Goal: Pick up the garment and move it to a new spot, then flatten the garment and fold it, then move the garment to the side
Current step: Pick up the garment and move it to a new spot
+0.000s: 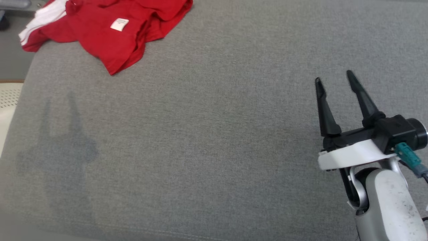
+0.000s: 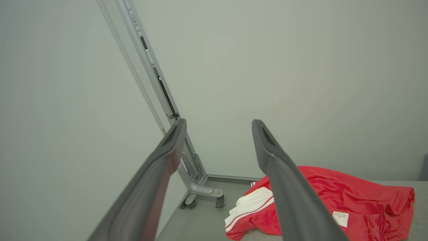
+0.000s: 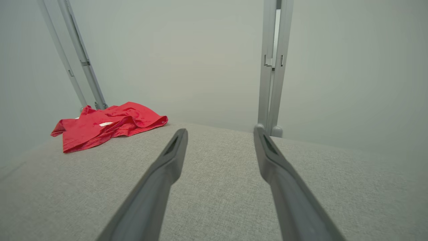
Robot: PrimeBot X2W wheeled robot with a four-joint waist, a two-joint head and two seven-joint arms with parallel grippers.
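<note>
Grey woven fabric covers the surface (image 1: 214, 140).

Right gripper (image 1: 333, 76): the jaws are spread wide and released, with nothing between them. It sits over the right part of the surface, fingers pointing toward the far edge, and holds nothing.

Left gripper (image 2: 218, 121): the jaws are also spread wide and empty. The fingers point toward the pale wall (image 2: 301, 67), with the garment low beside the right finger in the left wrist view.

Garment (image 1: 110, 36): red with white stripes, crumpled, at the far left corner of the surface. A white label (image 1: 119, 24) faces up. The striped part reaches over the left edge. The garment is well apart from the right gripper.

Edges: the left edge is rounded, with floor (image 1: 13, 63) beyond it. A grey post (image 3: 272, 67) stands at the far edge. A broad stretch of bare fabric lies between garment and right gripper.
</note>
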